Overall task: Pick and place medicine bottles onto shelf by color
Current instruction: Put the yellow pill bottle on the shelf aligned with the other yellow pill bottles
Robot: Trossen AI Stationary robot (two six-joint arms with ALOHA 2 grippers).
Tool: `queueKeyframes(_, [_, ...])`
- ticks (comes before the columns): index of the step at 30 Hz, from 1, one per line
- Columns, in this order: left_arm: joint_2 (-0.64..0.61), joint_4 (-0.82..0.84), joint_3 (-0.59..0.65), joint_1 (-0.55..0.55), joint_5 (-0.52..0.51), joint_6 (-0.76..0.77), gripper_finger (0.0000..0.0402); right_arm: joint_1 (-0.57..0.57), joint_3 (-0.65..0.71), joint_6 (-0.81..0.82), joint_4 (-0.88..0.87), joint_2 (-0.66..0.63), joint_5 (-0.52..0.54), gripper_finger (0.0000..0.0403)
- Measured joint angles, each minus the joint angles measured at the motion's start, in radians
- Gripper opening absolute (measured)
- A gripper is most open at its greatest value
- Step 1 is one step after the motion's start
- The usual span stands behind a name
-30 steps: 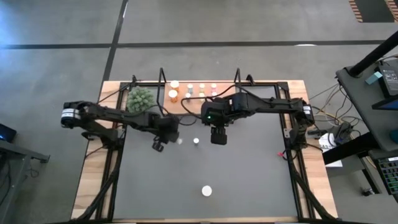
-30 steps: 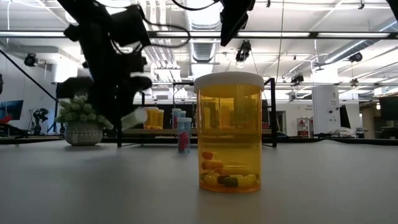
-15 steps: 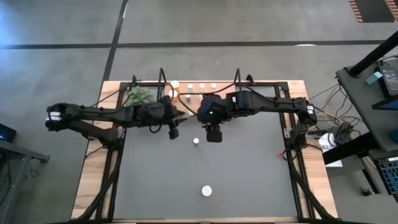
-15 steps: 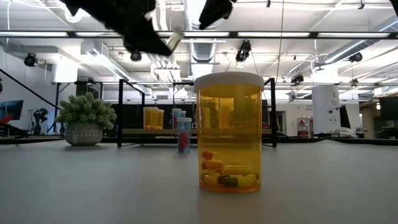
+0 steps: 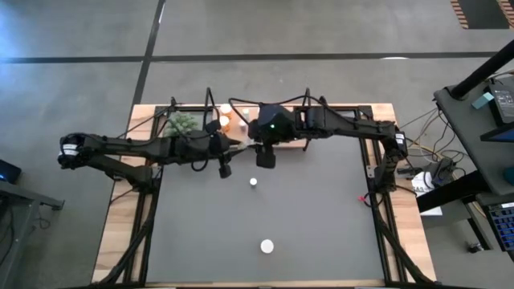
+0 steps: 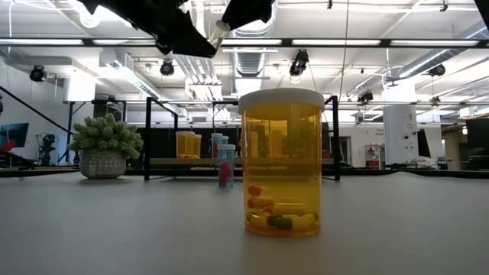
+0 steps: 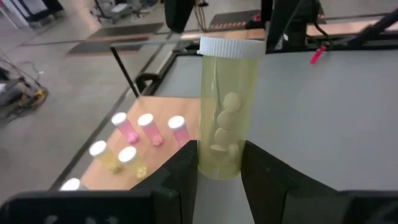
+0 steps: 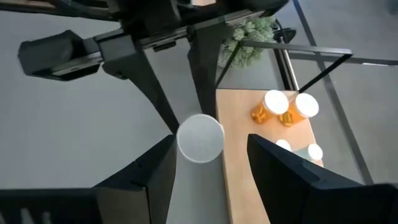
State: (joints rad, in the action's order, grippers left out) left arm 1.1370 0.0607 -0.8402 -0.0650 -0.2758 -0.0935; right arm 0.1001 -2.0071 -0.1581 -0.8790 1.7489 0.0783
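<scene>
Above the shelf (image 7: 155, 118), left gripper (image 7: 219, 163) clamps a yellow-green bottle (image 7: 225, 109); right gripper (image 8: 208, 155) gapes.

Setting: industrial robotics lab or workshop hall. Evidence: polished concrete floor (image 5: 321, 32) with dark taped lines at 12 o'clock of the table; exposed ceiling ducts (image 6: 252, 30) and strip lights; equipment bench with cables (image 5: 450, 172) at 3 o'clock; further rigs and machinery in the background.
</scene>
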Motion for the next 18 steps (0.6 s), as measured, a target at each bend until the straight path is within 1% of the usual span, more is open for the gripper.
queueKeyframes(7, [0.000, -0.076, 0.000, 0.001, -0.025, -0.077, 0.0092, 0.003, 0.004, 0.000, 0.009, 0.003, -0.002, 0.0187])
queueKeyframes(14, [0.015, -0.091, 0.001, 0.001, -0.026, -0.078, 0.0092, 0.003, 0.011, 0.000, 0.058, 0.003, -0.003, 0.0186])
queueKeyframes(18, [0.026, -0.091, 0.001, 0.001, -0.029, -0.077, 0.0092, 0.003, 0.012, 0.000, 0.055, 0.003, -0.003, 0.0174])
